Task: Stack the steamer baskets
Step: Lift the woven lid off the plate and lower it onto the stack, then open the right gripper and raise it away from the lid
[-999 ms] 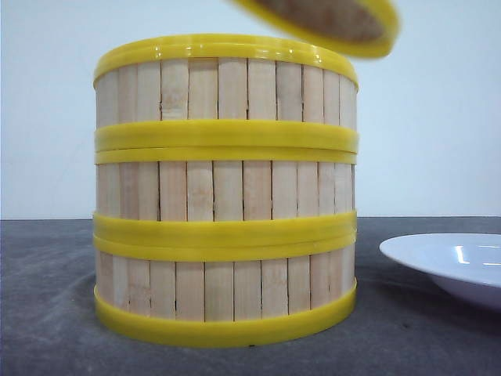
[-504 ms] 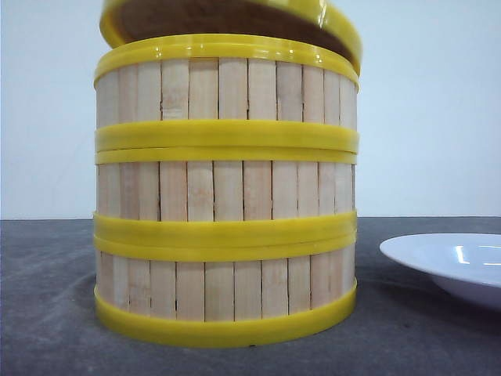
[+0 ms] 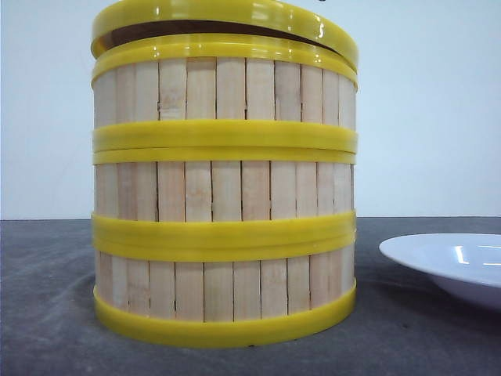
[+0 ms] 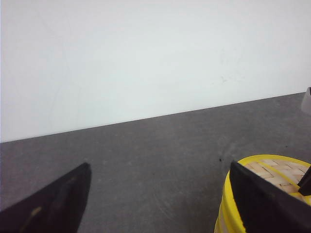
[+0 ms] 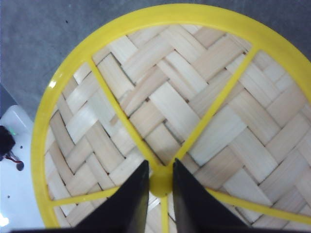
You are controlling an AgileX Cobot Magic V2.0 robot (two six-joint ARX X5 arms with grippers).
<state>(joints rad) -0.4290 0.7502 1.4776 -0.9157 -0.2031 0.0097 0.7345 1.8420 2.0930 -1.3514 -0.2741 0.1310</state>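
Note:
Three steamer baskets stand stacked on the dark table: bottom [image 3: 225, 290], middle [image 3: 225, 190] and top [image 3: 225, 90]. A flat yellow-rimmed lid [image 3: 227, 16] lies over the top basket, slightly tilted, with a dark gap on its left side. My right gripper [image 5: 161, 165] is shut on the yellow centre knob [image 5: 161, 183] of the woven lid [image 5: 194, 107]. My left gripper [image 4: 160, 167] is open beside the stack, nothing between its fingers. The lid's top [image 4: 274, 167] shows behind the right-hand finger [image 4: 262, 204].
A white plate [image 3: 450, 262] sits on the table right of the stack. A white wall stands behind the table. In the right wrist view a white object [image 5: 14, 194] with a small black part lies beside the stack.
The lid has come in from the upper right, moved left and down, and now sits over the top basket with only a thin gap left.

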